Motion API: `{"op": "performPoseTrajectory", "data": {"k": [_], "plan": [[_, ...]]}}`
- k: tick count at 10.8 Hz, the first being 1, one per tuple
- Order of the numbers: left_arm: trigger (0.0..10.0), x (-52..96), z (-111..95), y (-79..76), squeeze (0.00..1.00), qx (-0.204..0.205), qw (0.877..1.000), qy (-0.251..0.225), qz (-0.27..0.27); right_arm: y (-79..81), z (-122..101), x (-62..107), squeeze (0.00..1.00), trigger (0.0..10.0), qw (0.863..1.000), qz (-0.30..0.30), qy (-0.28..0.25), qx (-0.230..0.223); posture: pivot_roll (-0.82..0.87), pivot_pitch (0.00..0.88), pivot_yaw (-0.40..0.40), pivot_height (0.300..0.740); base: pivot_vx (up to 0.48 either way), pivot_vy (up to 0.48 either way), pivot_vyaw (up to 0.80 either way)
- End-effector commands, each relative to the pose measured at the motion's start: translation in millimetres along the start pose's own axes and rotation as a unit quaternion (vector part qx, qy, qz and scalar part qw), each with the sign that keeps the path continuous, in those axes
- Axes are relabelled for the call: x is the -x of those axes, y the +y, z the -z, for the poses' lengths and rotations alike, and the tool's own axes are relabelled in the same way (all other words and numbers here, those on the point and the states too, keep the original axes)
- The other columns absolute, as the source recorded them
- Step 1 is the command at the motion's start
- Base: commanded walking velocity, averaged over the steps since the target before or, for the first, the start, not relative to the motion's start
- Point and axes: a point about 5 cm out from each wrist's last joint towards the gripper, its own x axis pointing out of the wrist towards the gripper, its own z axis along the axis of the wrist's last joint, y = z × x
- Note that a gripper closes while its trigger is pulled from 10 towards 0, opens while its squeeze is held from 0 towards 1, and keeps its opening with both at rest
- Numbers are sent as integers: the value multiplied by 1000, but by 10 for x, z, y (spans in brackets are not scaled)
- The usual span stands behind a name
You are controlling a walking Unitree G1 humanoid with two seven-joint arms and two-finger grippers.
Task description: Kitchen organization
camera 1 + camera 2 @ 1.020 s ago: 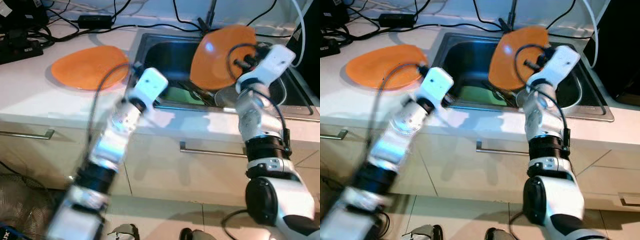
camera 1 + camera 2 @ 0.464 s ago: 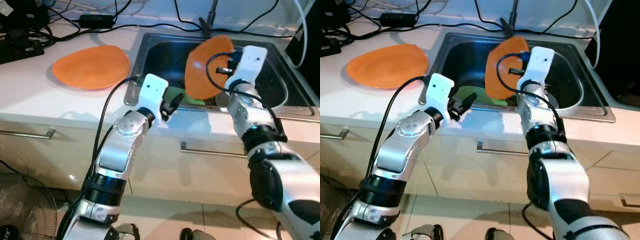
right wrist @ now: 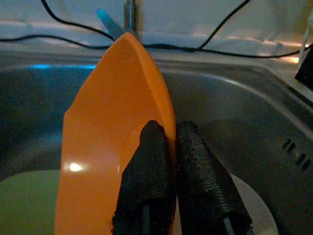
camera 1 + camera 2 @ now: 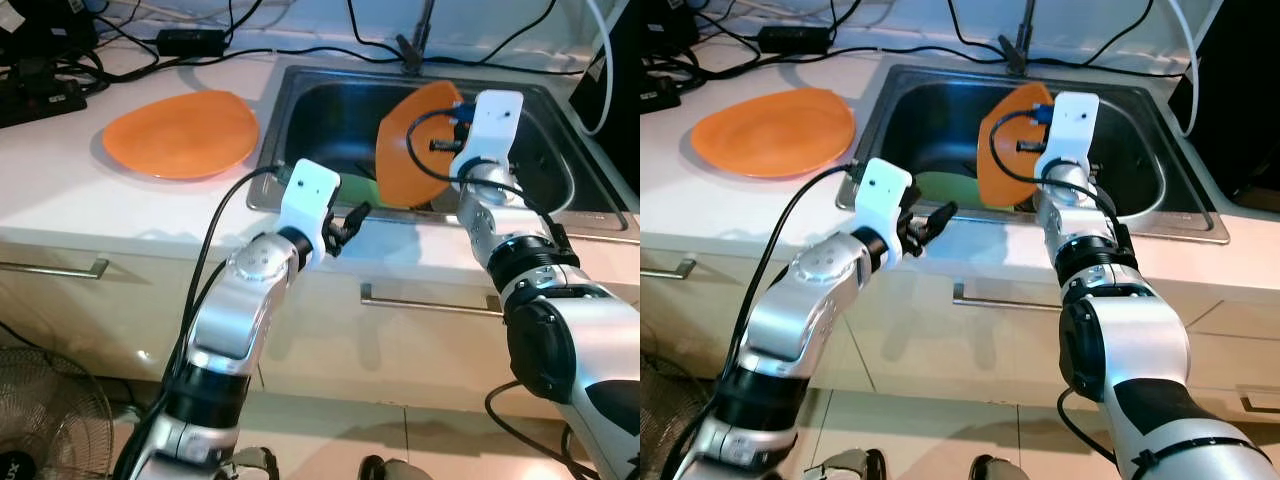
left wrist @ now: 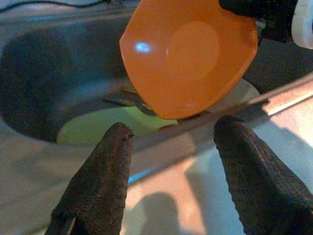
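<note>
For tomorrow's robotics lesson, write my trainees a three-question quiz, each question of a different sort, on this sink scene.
1. True or false: the right gripper pinches the rim of an orange plate held on edge over the sink.
2. The left gripper is: A open, B shut on a plate.
3. Fill in: a second orange plate lies flat on the ____.

Key: 1 true; 2 A; 3 counter.

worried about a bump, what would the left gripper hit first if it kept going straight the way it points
Most likely the upright orange plate that the right gripper holds on edge over the steel sink. The open left gripper points at it across the sink's front rim, though depth is uncertain.
</note>
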Motion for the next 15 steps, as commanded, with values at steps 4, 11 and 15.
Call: {"op": "performPoseTrajectory", "data": {"k": [4,11,15], "plan": [[10000,98,38,-83,0,5,1000,18,2,23,-23,-8,0,10000,1000,1,2,5,206,119,-32,740,0,0,0],[10000,160,60,-106,0,15,999,31,-6,126,130,35,0,10000,999,-23,24,-5,220,139,-32,740,0,0,0],[10000,124,-93,-13,0,-11,998,-47,-50,249,-106,40,0,10000,997,-50,-62,-9,191,129,-31,740,0,0,0]]}}
